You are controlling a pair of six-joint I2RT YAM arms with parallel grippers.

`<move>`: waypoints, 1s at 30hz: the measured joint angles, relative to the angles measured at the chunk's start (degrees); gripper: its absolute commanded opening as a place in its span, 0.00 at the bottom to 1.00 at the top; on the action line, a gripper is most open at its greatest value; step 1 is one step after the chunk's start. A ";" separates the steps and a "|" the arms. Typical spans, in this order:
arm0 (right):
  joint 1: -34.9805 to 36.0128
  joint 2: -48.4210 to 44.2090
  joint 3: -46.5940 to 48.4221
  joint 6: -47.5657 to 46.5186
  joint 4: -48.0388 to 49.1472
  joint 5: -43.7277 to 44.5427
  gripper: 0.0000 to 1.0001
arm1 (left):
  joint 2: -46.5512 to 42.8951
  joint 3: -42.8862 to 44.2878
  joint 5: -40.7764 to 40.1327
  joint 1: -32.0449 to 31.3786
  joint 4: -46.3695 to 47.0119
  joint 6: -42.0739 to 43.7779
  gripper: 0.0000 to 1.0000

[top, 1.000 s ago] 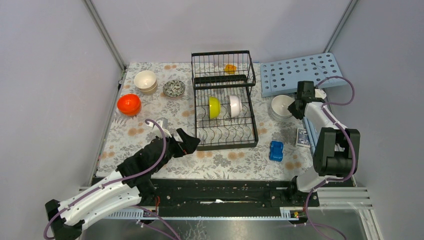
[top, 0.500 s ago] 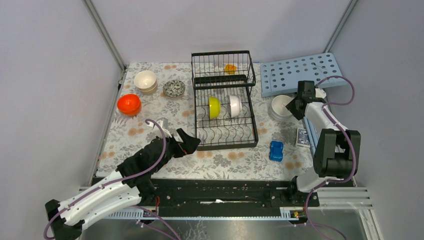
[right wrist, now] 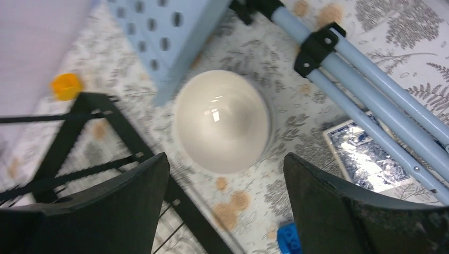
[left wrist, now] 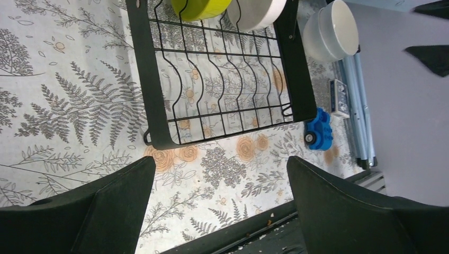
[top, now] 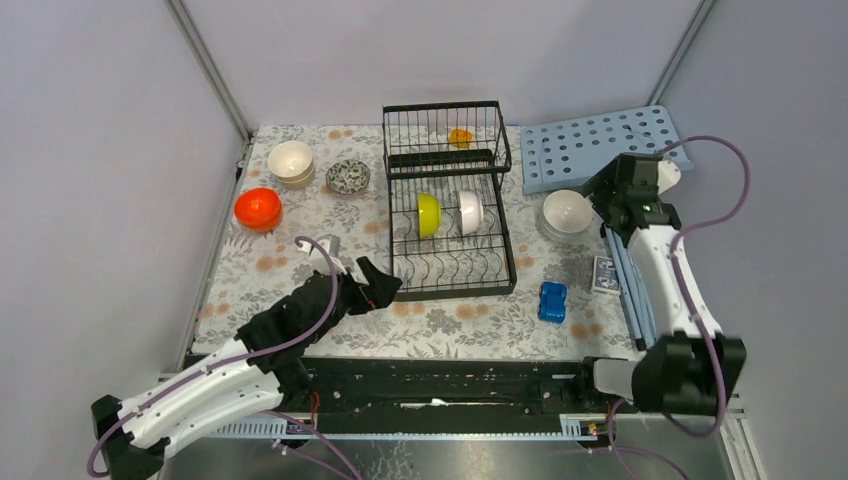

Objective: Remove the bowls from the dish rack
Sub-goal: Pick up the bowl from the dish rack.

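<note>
The black dish rack stands mid-table with a yellow-green bowl and a white bowl on edge between its tines. Another white bowl sits upright on the cloth to the rack's right. My right gripper hovers open just above and right of it; the right wrist view shows this bowl free between the spread fingers of the gripper. My left gripper is open and empty by the rack's near left corner. An orange bowl, stacked cream bowls and a dark-patterned bowl rest at the far left.
A light-blue perforated board lies at the back right, with blue tubes along the right edge. A card box and a blue toy car lie near the front right. A small orange item sits in the rack's raised basket.
My right gripper has opened, letting go of the white bowl on the cloth, and has lifted back toward the right. The left arm has not moved.
</note>
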 measured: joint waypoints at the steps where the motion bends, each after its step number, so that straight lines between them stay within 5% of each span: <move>1: 0.33 -2.95 -0.04 -0.09 0.04 -0.17 0.84 | 0.50 0.13 -0.20 0.00 0.00 0.46 0.99; 9: 16.57 -24.50 -7.76 -1.31 6.36 -5.11 0.80 | 7.06 3.23 -1.77 0.00 2.67 4.76 0.99; 12: 23.34 -26.21 -12.76 -2.64 9.97 -6.82 0.86 | 9.60 4.55 -2.03 0.00 4.02 5.97 0.99; 14: 30.08 -24.76 -15.61 -4.59 11.74 -6.69 0.98 | 10.21 4.57 -2.16 0.00 4.70 6.38 0.99; 20: 45.51 -16.70 -21.00 -11.45 19.04 -0.48 1.00 | 10.88 4.55 -2.29 0.00 5.62 6.49 0.99; 30: 46.56 -1.09 -30.10 -24.59 51.56 12.52 1.00 | 10.49 2.64 -2.27 0.00 5.88 5.44 0.99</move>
